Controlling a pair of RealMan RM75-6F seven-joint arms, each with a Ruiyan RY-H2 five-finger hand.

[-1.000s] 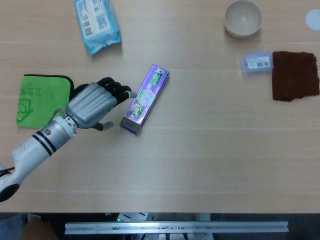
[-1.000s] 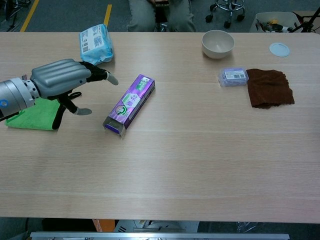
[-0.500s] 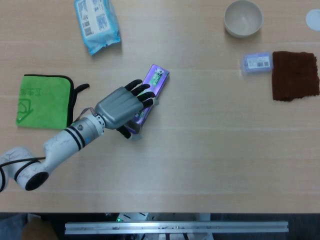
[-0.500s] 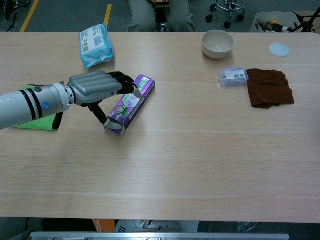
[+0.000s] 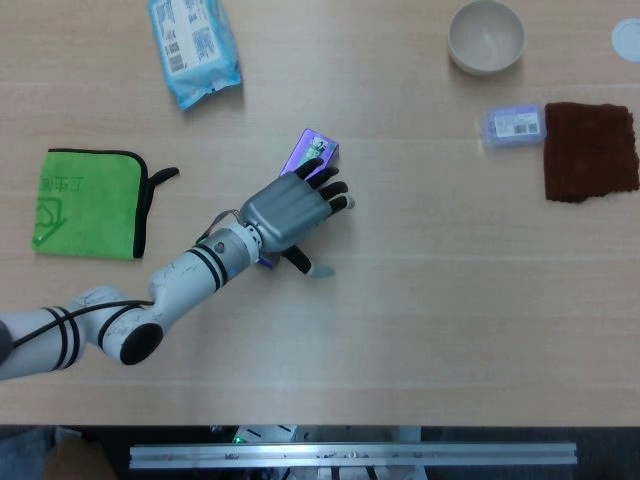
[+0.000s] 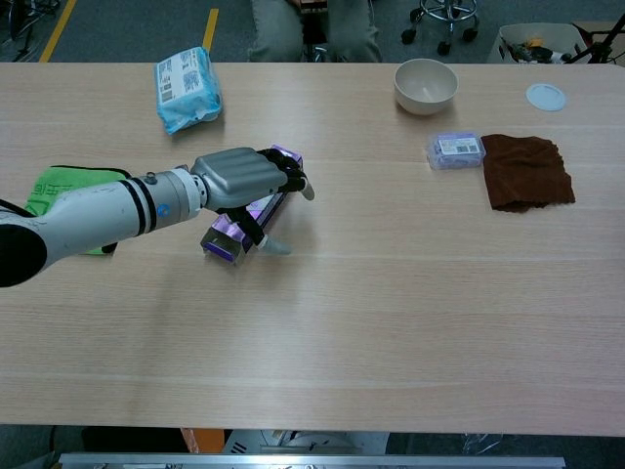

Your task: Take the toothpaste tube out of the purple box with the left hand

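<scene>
The purple box [image 5: 316, 149] lies slanted on the table, mostly covered by my left hand [image 5: 287, 206]. In the chest view only the box's open near end [image 6: 224, 240] and its far tip show around the hand [image 6: 244, 180]. The hand lies over the box with its fingers spread past the box's right side and the thumb [image 5: 306, 268] sticking out above the table. I cannot tell whether it touches the box. The toothpaste tube does not show. My right hand is in neither view.
A green cloth [image 5: 86, 200] lies left of the arm. A blue packet [image 5: 195, 45] sits at the back left. Back right hold a bowl [image 5: 486, 35], a small wrapped packet [image 5: 515, 124], a brown cloth [image 5: 590, 150] and a white lid [image 5: 628, 38].
My left hand has swept right from beside the green cloth to lie over the purple box, fingers now reaching past its right edge. The box has stayed roughly in place.
</scene>
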